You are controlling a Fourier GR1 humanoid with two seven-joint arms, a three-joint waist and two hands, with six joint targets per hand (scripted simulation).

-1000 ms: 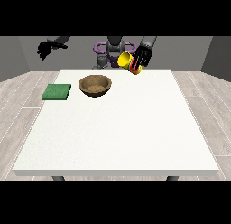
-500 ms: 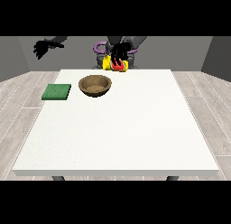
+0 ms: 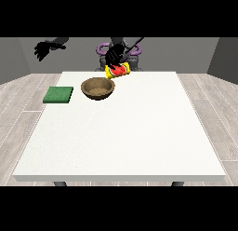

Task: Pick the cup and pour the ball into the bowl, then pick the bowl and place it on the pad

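Note:
A yellow and red cup [image 3: 117,70] lies tipped on its side in the air, just behind and right of the brown bowl [image 3: 97,94]. The hand at the view's right [image 3: 114,55] is curled round the cup from above. No ball shows anywhere in the view. The bowl stands on the white table [image 3: 130,132] at its far left part. A green pad [image 3: 58,94] lies flat to the left of the bowl, near the table's left edge. The hand at the view's left [image 3: 45,49] hangs raised beyond the table's far left corner, fingers relaxed, holding nothing.
The robot's torso, with purple parts [image 3: 101,50], stands behind the table's far edge. A grey plank floor surrounds the table.
The hand with the cup has moved leftwards and lower, to the bowl's rim, and the cup has tipped further onto its side. The other hand has stayed raised.

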